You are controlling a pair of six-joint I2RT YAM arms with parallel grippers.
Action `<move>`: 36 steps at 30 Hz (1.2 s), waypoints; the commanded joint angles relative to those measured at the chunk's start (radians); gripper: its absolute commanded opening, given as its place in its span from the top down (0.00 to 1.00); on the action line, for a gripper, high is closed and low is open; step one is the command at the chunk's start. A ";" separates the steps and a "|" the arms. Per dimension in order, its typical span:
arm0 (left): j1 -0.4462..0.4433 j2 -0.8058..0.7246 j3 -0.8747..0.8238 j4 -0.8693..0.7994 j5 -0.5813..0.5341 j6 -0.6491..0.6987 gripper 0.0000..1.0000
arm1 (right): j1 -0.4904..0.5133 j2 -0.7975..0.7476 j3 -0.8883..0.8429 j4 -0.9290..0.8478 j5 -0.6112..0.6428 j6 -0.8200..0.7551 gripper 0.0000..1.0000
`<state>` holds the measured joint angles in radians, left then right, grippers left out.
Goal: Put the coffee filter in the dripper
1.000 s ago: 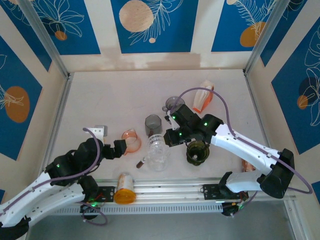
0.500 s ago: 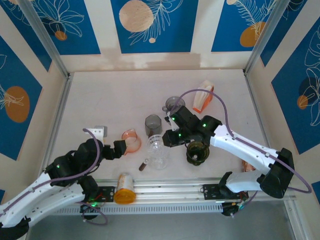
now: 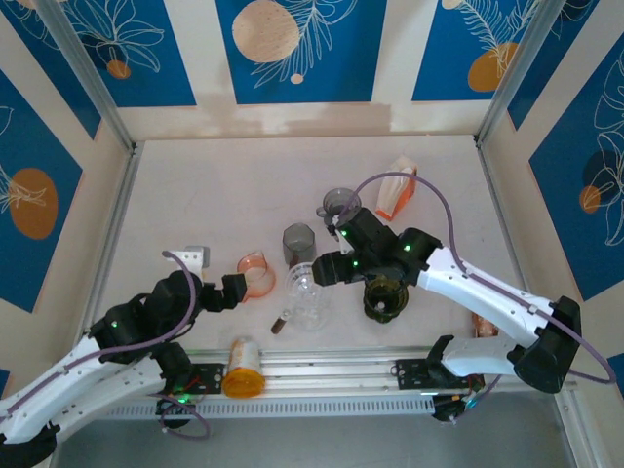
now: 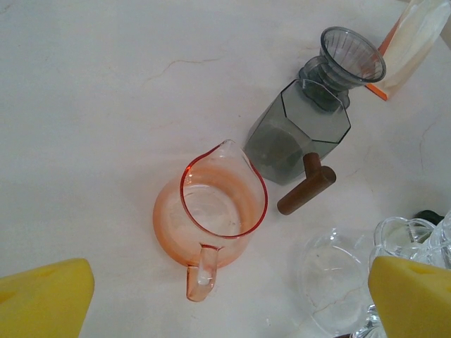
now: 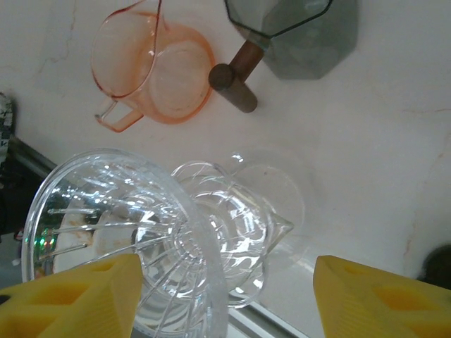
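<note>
- Right wrist view: the right end effector (image 5: 225, 296) stands with its fingers apart around the clear dripper (image 5: 141, 232), which is on top of the clear carafe.
- The left end effector (image 4: 227, 296) is wide apart and empty.
- Next, I judge: fetch the white coffee filter (image 3: 398, 190), which is well apart from the dripper.
- A second ago the right fingers were together.

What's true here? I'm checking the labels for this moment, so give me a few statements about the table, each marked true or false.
1. The pink pitcher stands upright near the grey hexagonal cup. True.
2. The left gripper is shut on the pitcher's handle. False: its jaws stand wide open and hold nothing.
3. A paper filter already sits in the clear glass dripper. False: it is empty.
4. The right gripper is open at the clear glass dripper. True.
</note>
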<state>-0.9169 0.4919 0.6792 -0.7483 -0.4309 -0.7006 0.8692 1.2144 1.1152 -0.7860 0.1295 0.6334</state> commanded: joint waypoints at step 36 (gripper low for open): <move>-0.008 0.014 -0.052 0.079 0.012 -0.002 0.00 | -0.756 0.528 0.171 0.331 0.105 -0.128 0.65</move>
<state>-0.9169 0.5003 0.6346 -0.6918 -0.4122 -0.7074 0.1196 1.7397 1.2999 -0.5072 0.2543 0.5449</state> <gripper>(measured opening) 0.998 0.355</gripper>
